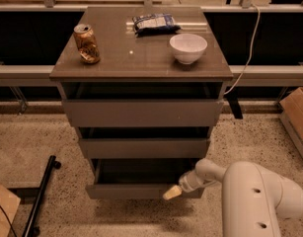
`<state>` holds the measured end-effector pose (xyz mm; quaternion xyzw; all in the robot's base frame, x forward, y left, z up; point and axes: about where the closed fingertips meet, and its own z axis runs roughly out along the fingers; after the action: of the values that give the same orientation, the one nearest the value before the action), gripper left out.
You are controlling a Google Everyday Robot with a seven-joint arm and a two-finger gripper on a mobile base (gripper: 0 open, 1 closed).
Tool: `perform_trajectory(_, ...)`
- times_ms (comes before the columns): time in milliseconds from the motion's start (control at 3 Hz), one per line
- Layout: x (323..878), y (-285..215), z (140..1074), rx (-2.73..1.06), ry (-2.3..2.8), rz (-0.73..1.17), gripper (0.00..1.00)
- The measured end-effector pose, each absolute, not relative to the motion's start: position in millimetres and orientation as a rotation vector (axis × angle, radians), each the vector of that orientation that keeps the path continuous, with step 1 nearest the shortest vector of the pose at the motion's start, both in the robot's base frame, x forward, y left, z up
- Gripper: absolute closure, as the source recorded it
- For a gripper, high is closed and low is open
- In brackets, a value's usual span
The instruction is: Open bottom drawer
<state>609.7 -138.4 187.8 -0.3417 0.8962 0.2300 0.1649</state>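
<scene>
A small grey-brown cabinet (141, 63) has three handle-less drawers. The bottom drawer (126, 190) is the lowest front and stands pulled out a little, with a dark gap above it. The middle drawer (143, 147) and the wider top drawer (141, 112) sit above it. My gripper (172, 192) is at the right part of the bottom drawer's front, at its upper edge. Its pale tip touches the front. The white arm (254, 196) reaches in from the lower right.
On the cabinet top stand a crushed can (87, 44), a white bowl (188, 48) and a snack bag (154, 23). A black stand leg (40, 196) lies on the speckled floor at left. A cardboard box (296, 117) is at right. A white cable (247, 48) hangs there.
</scene>
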Motion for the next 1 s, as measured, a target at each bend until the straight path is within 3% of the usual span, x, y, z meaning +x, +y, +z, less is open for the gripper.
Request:
perform_trajectory(333,575.1,-141.9,186.8,-0.998,2.615,0.695,0.42)
perform_trajectory(667,576.1,-141.7,186.8,-0.998,2.615,0.695,0.64)
perform_trajectory(1000,546.7,-148.4,193.2,-1.015,2.651,0.719,0.68)
